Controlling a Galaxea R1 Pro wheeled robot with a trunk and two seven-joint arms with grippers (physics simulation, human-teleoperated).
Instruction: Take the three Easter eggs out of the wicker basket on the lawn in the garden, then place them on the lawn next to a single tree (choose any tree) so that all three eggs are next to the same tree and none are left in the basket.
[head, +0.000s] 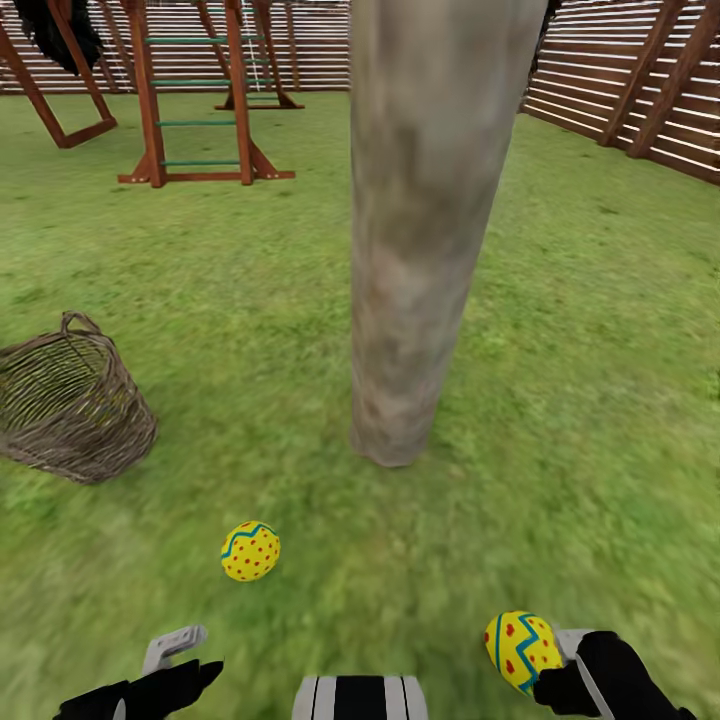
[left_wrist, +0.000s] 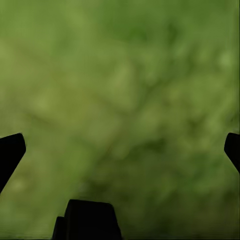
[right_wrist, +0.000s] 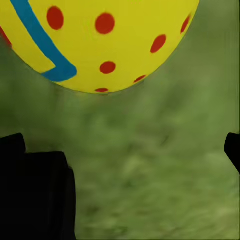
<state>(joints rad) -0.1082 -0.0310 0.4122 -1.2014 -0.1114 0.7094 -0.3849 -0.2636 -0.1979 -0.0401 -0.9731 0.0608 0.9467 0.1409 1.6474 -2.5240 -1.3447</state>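
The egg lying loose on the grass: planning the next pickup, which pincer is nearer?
Left. The left pincer hovers just below-left of the egg; the right pincer sits farther right.

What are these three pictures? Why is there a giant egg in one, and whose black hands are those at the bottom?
This is a robot in a computer-made garden. The big picture comes from a camera on its head, looking down at the lawn. The black shapes at the bottom are its two arms. The other two pictures come from little cameras on its wrists.

On the grass stand a tree trunk and a wicker basket. One Easter egg lies on the grass near the trunk. A second egg sits right by the right gripper. It looks giant in the right wrist picture because that camera is so close. I cannot tell if it is gripped. The left gripper has open jaws and nothing in them.
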